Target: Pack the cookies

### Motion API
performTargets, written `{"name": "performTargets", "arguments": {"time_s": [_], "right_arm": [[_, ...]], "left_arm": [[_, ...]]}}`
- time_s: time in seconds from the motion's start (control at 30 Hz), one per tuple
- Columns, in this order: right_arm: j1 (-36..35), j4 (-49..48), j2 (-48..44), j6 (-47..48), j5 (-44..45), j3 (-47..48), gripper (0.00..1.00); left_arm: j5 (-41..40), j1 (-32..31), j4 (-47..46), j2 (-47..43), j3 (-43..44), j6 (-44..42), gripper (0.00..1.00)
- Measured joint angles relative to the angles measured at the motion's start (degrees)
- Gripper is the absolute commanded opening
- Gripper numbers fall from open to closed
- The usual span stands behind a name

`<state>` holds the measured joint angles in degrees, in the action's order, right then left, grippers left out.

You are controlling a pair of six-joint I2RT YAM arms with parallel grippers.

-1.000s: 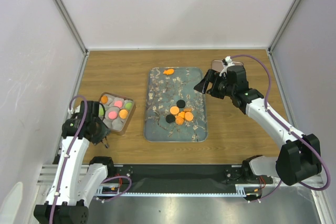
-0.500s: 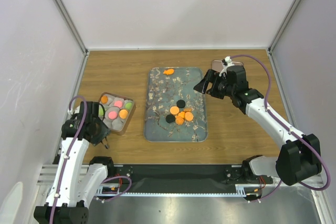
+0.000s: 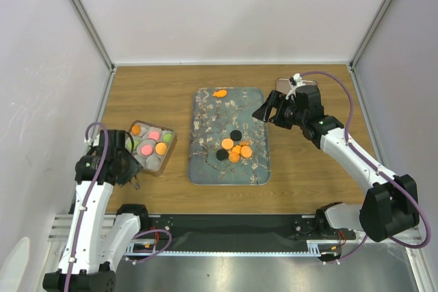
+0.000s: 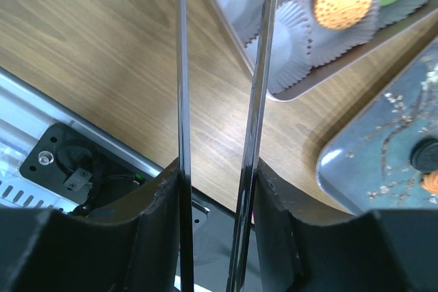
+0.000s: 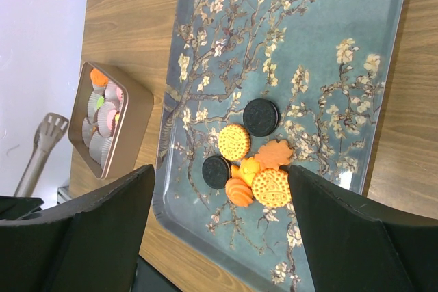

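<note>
Left wrist view crops the left pincer's (image 4: pixel 217 177) tongs (image 4: pixel 256 100); right shows their head (image 5: pixel 51 126).

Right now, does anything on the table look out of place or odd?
One thing: an irregular orange cookie lies alone at the far edge of the grey floral tray, apart from the cluster of orange and black cookies near the tray's middle. Nothing looks spilled or damaged.

We see glossy polished-metal tongs (image 4: pixel 260 66) between the left jaws, pleated paper cups (image 4: pixel 291 46) beyond them, and a matt wood-grain surface (image 4: pixel 102 46) beneath.
</note>
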<state>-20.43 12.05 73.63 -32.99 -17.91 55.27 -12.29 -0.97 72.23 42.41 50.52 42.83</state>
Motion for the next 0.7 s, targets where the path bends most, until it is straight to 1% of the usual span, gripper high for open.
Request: {"name": "performTargets", "arguments": {"time_s": [0.23,0.37,0.47,0.57,0.7], "right_arm": [[0.0,0.0,0.0,0.0,0.0,0.0,0.86],[0.0,0.0,0.0,0.0,0.0,0.0,0.86],[0.0,-0.1,0.0,0.0,0.0,0.0,0.85],[0.0,-0.2,0.0,0.0,0.0,0.0,0.86],[0.0,-0.2,0.0,0.0,0.0,0.0,0.85]], "left_arm": [[-0.2,-0.3,0.3,1.4,3.9,-1.7,0.46],[-1.4,-4.1,0.6,3.5,6.9,-1.8,0.47],[-3.2,-12.1,0.7,6.8,9.4,-0.5,0.47],[-5.4,-21.5,0.8,11.0,11.6,1.4,0.49],[-7.8,-34.2,0.5,19.4,15.3,3.8,0.49]]}}
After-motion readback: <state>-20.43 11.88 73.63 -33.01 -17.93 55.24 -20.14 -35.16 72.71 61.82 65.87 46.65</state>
